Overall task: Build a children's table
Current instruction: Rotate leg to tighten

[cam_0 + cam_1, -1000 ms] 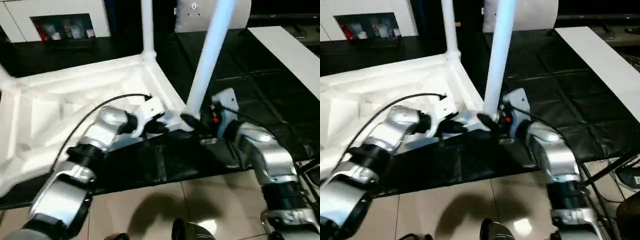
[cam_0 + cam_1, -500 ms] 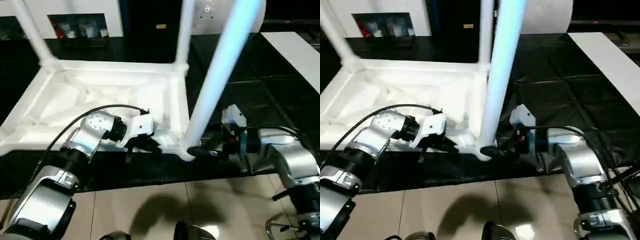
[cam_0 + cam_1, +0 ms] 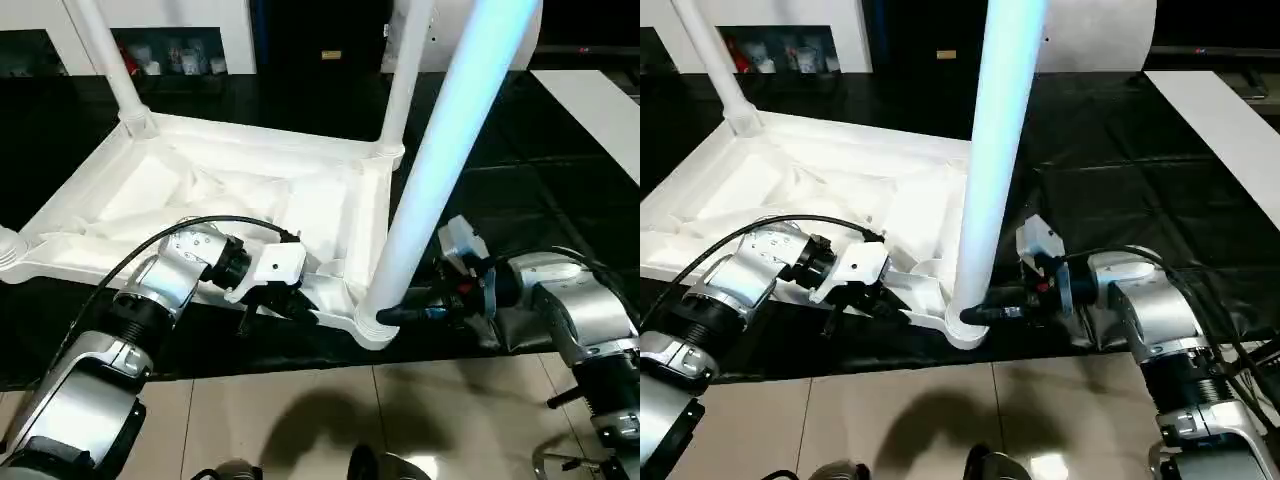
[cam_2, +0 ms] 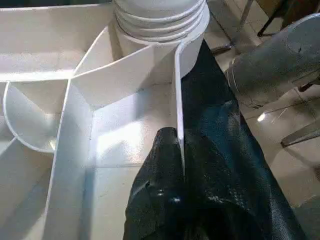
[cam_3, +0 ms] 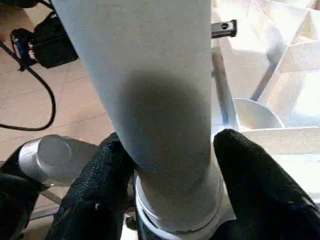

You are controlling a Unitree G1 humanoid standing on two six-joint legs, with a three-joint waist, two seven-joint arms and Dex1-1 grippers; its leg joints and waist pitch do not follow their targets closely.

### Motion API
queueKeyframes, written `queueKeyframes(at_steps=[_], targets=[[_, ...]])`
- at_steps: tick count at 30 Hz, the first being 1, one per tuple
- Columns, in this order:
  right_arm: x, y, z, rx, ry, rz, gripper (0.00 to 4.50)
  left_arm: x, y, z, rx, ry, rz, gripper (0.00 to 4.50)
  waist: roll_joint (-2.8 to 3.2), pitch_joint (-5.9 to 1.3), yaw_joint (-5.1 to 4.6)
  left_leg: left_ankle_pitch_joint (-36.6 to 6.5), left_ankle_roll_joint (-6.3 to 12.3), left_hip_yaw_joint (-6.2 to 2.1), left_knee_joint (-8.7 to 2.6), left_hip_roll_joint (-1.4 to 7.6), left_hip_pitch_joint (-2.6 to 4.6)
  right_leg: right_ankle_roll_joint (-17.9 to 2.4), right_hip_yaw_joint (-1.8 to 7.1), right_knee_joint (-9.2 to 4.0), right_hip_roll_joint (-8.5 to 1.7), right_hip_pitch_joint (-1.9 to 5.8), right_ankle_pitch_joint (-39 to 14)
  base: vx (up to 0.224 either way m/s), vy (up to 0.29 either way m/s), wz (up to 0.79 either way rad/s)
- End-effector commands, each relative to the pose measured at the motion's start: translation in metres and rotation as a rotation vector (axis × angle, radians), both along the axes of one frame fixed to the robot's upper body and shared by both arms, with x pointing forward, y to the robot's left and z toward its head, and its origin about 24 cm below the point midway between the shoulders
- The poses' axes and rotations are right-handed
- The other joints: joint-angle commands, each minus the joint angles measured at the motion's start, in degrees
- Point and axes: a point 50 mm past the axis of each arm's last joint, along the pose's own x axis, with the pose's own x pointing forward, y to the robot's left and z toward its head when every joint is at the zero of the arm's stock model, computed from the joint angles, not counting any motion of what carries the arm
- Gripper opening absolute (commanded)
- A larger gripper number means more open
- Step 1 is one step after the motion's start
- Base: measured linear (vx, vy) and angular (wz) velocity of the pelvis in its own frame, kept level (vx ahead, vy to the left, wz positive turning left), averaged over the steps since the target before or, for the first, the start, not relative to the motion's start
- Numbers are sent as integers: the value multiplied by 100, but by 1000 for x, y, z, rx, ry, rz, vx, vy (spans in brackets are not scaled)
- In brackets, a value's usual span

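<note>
Left eye view: the children's table [image 3: 250, 190] lies upside down on a black mat across the upper left and centre of the frame, its ribbed hollow underside facing up. Two legs stand at its far corners. A third, the near leg [image 3: 440, 150], rises steeply from the corner socket at lower centre toward the top right. The left gripper [image 3: 280, 305] sits left of centre at the table's near rim. The right gripper [image 3: 405, 313] reaches in from the right, level, its black fingers at the foot of the near leg.

Right eye view: same scene, slightly shifted. The near leg stands almost upright at centre. The right gripper comes at it sideways, so its fingers cross the leg's long axis just above the socket. The right arm is clearly the nearer one to this leg.

Left wrist view: the left gripper is clenched on the thin rim wall [image 4: 178, 105] of the tabletop, one finger [image 4: 160, 165] inside the rim and the other outside. The threaded base of the near leg sits in its socket at the top of the frame.

Right wrist view: the leg runs up the middle of the frame, with one black finger [image 5: 100, 175] on each side, pressed against its base. The right gripper looks to be grasping the leg, probably to twist it home while the left steadies the top
</note>
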Motion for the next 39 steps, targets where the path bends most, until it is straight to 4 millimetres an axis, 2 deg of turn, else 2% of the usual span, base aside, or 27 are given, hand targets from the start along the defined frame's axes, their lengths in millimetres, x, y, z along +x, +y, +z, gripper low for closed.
queueKeyframes(at_steps=[1,7,14,16,18,19,20,21,22,23,26,27,28,29,30,32,33,34,35,36,37,39], targets=[[1,-1,4,3,-2,17,238,-4,-10,3,29,-12,-104,0,-96,-551,-17,101,940,7,-310,136,-40,-746,390,-271,-388,516,-1706,0,0,0],[-2,2,2,15,30,48,202,-3,-10,3,33,-15,-105,0,-102,-559,-10,149,937,7,-304,125,-47,-728,389,-261,-380,523,-1640,0,0,0],[-8,9,4,77,79,47,199,-1,-12,4,2,0,-42,0,-92,-546,-4,162,936,9,-308,126,-43,-696,390,-274,-368,525,-1669,0,0,0],[-9,19,1,112,114,-37,199,6,-16,6,-18,21,86,0,-87,-539,3,165,901,4,-312,136,-33,-706,385,-283,-374,516,-1696,0,0,0],[-8,25,-3,101,118,-103,199,11,-20,7,-37,36,165,0,-95,-516,-25,32,790,11,-320,107,-38,-609,370,-334,-368,516,-1999,0,0,0],[-8,26,-3,100,118,-106,199,11,-20,7,-38,37,170,0,-91,-498,-36,-100,691,16,-323,85,-24,-492,364,-388,-369,507,-2293,0,0,0],[-6,32,-8,71,114,-181,199,14,-26,10,-62,40,218,0,-96,-496,-40,-167,653,17,-325,66,-17,-422,352,-417,-370,508,-2463,0,0,0],[-4,37,-11,60,113,-245,199,16,-31,12,-84,42,263,0,-98,-474,-62,-252,554,18,-333,47,-7,-287,338,-462,-352,490,-2723,0,0,0],[-4,38,-12,60,113,-254,199,16,-32,12,-87,43,271,0,-100,-470,-104,-302,467,11,-329,20,-37,-177,314,-485,-349,511,-2888,0,0,0],[1,46,-14,64,116,-341,199,19,-40,14,-116,44,325,0,-112,-471,-152,-374,452,3,-323,-1,-48,-76,293,-513,-341,519,-2994,0,0,0],[8,57,-18,59,123,-469,198,23,-51,18,-153,48,396,0,-99,-470,-287,-456,417,-5,-304,-32,-59,13,249,-560,-319,495,-3061,0,0,0],[13,65,-19,61,132,-550,198,25,-59,19,-170,48,441,0,-107,-469,-318,-493,433,-11,-301,-45,-64,52,235,-577,-314,506,-3107,0,0,0],[19,77,-20,66,144,-666,198,29,-69,21,-189,36,518,0,-88,-456,-364,-513,436,-14,-299,-49,-57,53,226,-591,-308,485,-3125,0,0,0],[21,81,-21,67,147,-703,198,30,-72,21,-195,28,545,0,-93,-457,-428,-541,405,-19,-292,-53,-61,77,201,-605,-297,477,-3186,0,0,0],[25,87,-22,74,152,-757,197,33,-76,22,-208,13,588,0,-85,-461,-433,-569,420,-13,-283,-69,-38,110,197,-631,-299,469,-3242,0,0,0],[31,97,-24,80,144,-857,197,38,-83,23,-231,-21,670,0,-45,-468,-480,-583,508,-24,-288,-62,-53,94,183,-641,-299,484,-3140,0,0,0],[31,97,-24,80,144,-857,197,38,-83,23,-231,-21,670,0,-45,-477,-488,-579,520,-20,-288,-52,-41,67,194,-633,-303,469,-3070,0,0,0],[34,103,-24,93,137,-902,197,41,-86,25,-244,-42,716,0,-53,-477,-486,-528,589,-33,-304,-46,-55,15,204,-613,-301,499,-2904,0,0,0],[38,108,-23,117,123,-956,251,44,-89,27,-261,-59,758,0,-27,-478,-502,-546,613,-32,-310,-15,-29,-88,219,-597,-320,467,-2812,0,0,0],[39,108,-23,122,119,-971,251,44,-90,27,-265,-61,765,0,-33,-485,-510,-547,623,-21,-306,-20,-30,-119,223,-598,-321,464,-2782,0,0,0],[42,108,-20,140,86,-1013,271,44,-91,28,-271,-65,777,0,-33,-507,-488,-456,660,-34,-321,-15,-40,-209,242,-555,-333,507,-2572,0,0,0],[44,107,-18,144,60,-1035,280,44,-91,28,-269,-67,782,0,-38,-516,-477,-259,769,-42,-326,25,-51,-393,283,-477,-341,501,-2162,0,0,0]])
